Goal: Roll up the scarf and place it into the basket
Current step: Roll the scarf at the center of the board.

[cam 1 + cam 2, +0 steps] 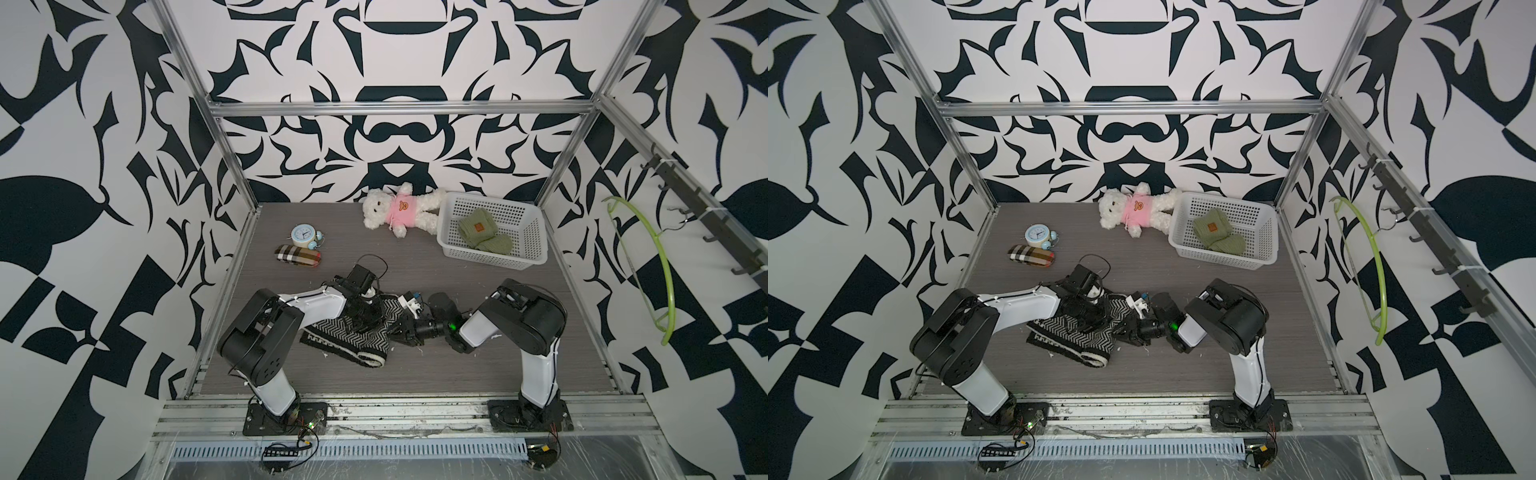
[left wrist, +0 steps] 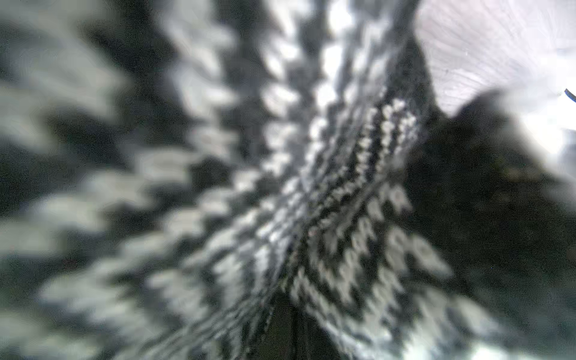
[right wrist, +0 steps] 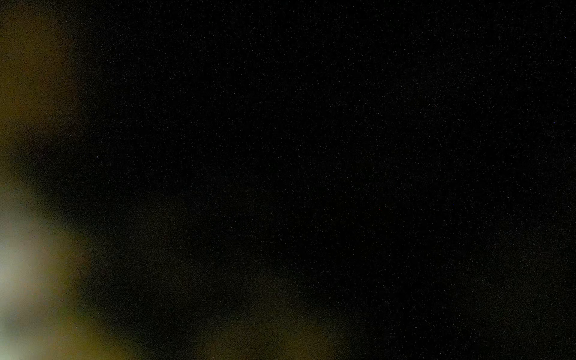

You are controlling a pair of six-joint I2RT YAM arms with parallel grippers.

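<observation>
The scarf (image 1: 345, 336) (image 1: 1075, 332), a black-and-white herringbone knit, lies bunched on the table between my two arms. My left gripper (image 1: 365, 309) presses down into its upper part. In the left wrist view the scarf (image 2: 343, 187) fills the picture and gathers into a fold at the jaws, which are shut on it. My right gripper (image 1: 399, 322) is pushed against the scarf's right edge. Its fingers are hidden in both top views, and the right wrist view is almost black. The white basket (image 1: 490, 255) (image 1: 1221, 259) stands at the back right.
A green knitted item (image 1: 484, 237) lies in the basket. A teddy bear (image 1: 399, 210) in a pink shirt lies left of it. A blue alarm clock (image 1: 303, 237) and a plaid case (image 1: 297, 257) sit at the back left. A green hanger (image 1: 660, 266) hangs on the right wall.
</observation>
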